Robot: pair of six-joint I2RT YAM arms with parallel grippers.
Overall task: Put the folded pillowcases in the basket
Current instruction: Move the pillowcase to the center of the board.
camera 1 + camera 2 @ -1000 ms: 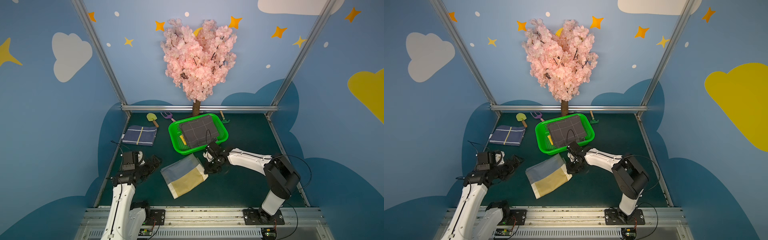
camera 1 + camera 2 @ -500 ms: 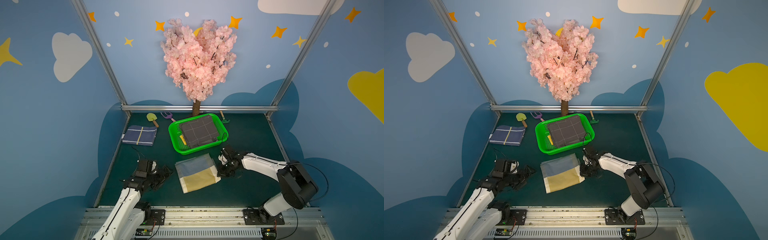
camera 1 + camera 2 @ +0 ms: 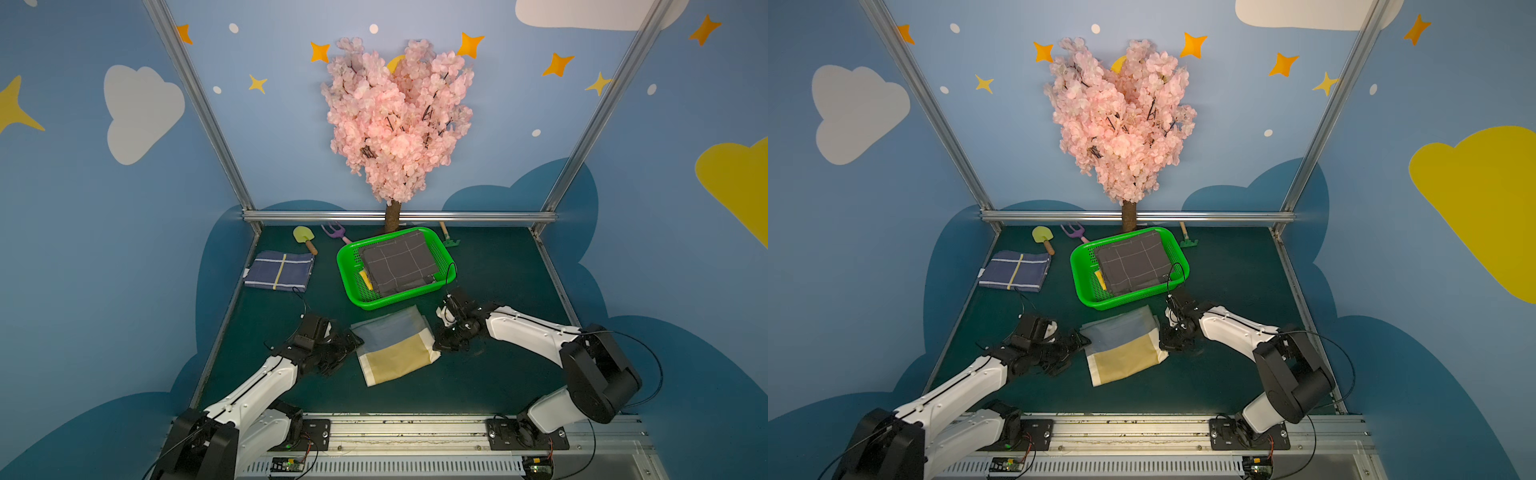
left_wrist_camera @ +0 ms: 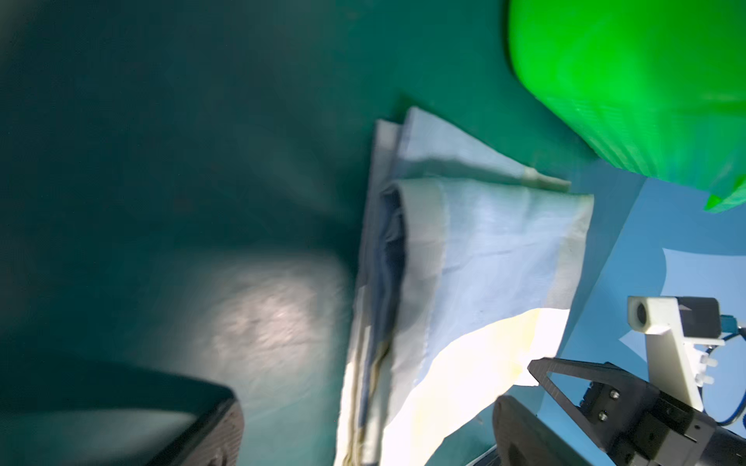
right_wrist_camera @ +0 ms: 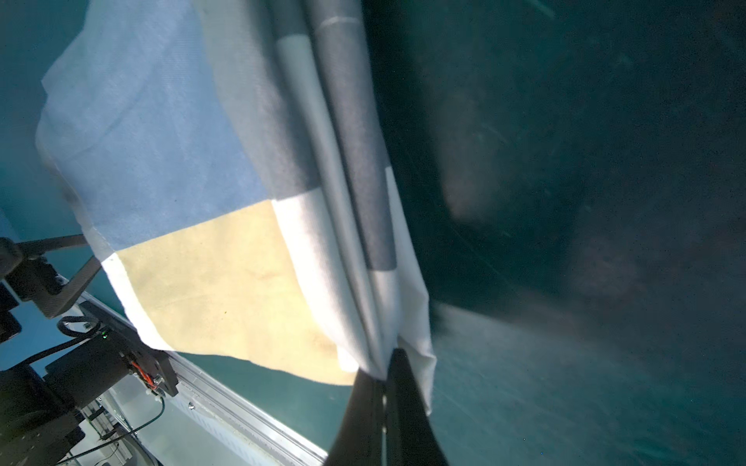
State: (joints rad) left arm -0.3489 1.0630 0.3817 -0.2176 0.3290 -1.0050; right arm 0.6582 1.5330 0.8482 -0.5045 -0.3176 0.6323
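The grasping step is in hand. The folded pillowcase (image 3: 395, 345), blue on its far half and yellow on its near half, lies on the counter (image 3: 498, 270) just near of the basket (image 3: 353, 286), apart from it and between the two arms. Its near right corner is pinched by the right fingers (image 5: 407, 411), which are shut tight on the bunched white layers. The left fingers (image 4: 214, 427) are spread to their widest at the left edge of the cloth and nothing is held in them; whether the edge is touched cannot be told.

Next, it is judged, that left edge must be taken between the open fingers, so that the cloth can be lifted by both sides, kept level and carried far over the rim. A dark grey checked cloth (image 3: 399, 262) is already lying in the basket, and the pillowcase would be laid on it.

The counter is covered in dark green matting. A blue plaid cloth (image 3: 280, 270) and toy garden tools (image 3: 305, 239) lie at the far side, by a pink blossom tree (image 3: 395, 116). The booth is walled in blue, painted with clouds and stars.
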